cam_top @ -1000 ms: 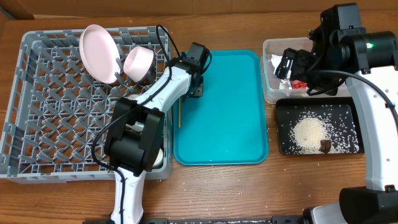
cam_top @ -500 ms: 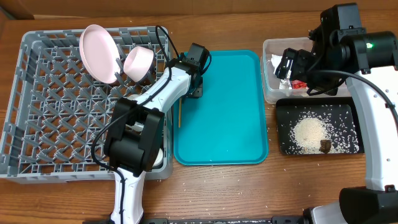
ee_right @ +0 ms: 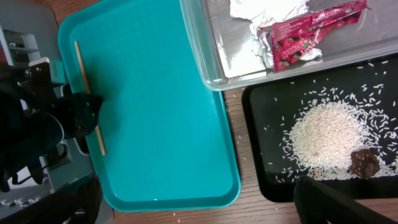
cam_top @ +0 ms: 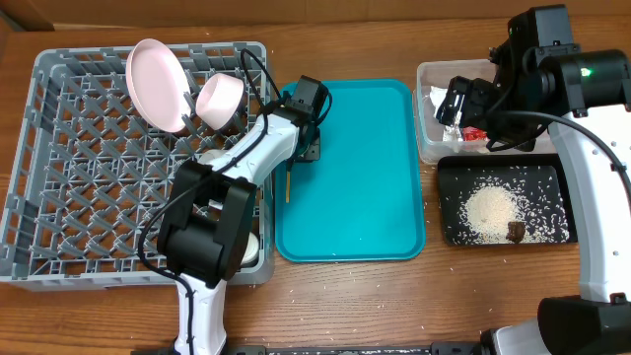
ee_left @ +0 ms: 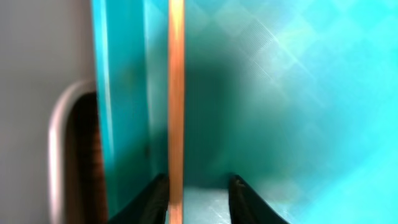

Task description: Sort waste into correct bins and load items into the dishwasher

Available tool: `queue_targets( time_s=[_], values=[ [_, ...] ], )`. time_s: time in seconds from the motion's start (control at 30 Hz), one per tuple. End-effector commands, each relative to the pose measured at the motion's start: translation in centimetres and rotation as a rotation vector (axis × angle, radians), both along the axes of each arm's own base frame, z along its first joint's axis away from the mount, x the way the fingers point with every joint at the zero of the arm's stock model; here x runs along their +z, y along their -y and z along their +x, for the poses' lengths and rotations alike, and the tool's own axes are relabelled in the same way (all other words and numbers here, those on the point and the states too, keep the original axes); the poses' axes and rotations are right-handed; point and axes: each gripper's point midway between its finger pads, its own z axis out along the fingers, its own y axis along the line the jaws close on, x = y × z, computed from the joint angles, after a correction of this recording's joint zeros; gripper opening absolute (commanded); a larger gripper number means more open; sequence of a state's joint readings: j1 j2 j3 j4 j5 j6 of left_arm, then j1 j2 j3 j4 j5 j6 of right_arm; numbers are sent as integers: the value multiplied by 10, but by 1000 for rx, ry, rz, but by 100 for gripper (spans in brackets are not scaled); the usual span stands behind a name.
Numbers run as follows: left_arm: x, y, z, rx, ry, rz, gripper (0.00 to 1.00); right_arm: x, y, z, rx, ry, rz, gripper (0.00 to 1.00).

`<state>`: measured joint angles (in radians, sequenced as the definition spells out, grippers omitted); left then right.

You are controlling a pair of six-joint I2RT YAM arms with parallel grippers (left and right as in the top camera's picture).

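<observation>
The waste part is looking finished: the crumpled white paper napkin (ee_right: 264, 7) and the shiny red wrapper (ee_right: 305, 34) are lying in the clear plastic tub (cam_top: 426, 148) at 3 o'clock. The white rice heap (cam_top: 490, 207) and the brown food lump (cam_top: 515, 231) are sitting in the black tray (cam_top: 446, 197) just below it.

In the large grey dish rack (cam_top: 22, 187) at 9 o'clock, the big round plate (cam_top: 156, 84) and the bowl (cam_top: 221, 99) are standing.

One thin wooden chopstick (ee_left: 176, 93) is waiting on the teal serving tray (cam_top: 365, 168), along its 9 o'clock edge. The left gripper (ee_left: 198, 186) is straddling it, its jaws narrowed but not yet pinching. The right gripper (cam_top: 455, 102) is hanging over the tub, spread wide and empty.

The tray's raised rim beside the chopstick is crowding the near finger, I think. A few stray rice grains (cam_top: 325, 271) are lying on the table at 6 o'clock.
</observation>
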<state>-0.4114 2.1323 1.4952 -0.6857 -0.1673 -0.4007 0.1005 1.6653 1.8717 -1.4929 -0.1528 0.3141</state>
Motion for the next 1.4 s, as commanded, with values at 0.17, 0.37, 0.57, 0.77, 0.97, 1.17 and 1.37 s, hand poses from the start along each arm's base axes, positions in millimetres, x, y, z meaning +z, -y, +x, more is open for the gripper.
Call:
queue_targets(
  time_s=[0.17,0.37,0.57,0.77,0.97,1.17,1.37],
  values=[
    [-59,9,-57,-24,-236,-82,4,1,0,0,0,5,-5,100],
    [-55,13,-56,-27,-239,-99,4,1,0,0,0,6,-5,100],
    [11,24,-26,-54,-157,-115,4,1,0,0,1,6,-5,100],
    [114,25,-6,-109,-23,-124,4,1,0,0,0,6,-5,100],
    [164,-16,-7,-77,56,-69,4,1,0,0,0,6,-5,100],
    [152,-52,-1,-30,21,-43,4,1,0,0,1,6,-5,100],
    [126,-72,6,6,-35,-21,4,1,0,0,1,6,-5,100]
  ],
)
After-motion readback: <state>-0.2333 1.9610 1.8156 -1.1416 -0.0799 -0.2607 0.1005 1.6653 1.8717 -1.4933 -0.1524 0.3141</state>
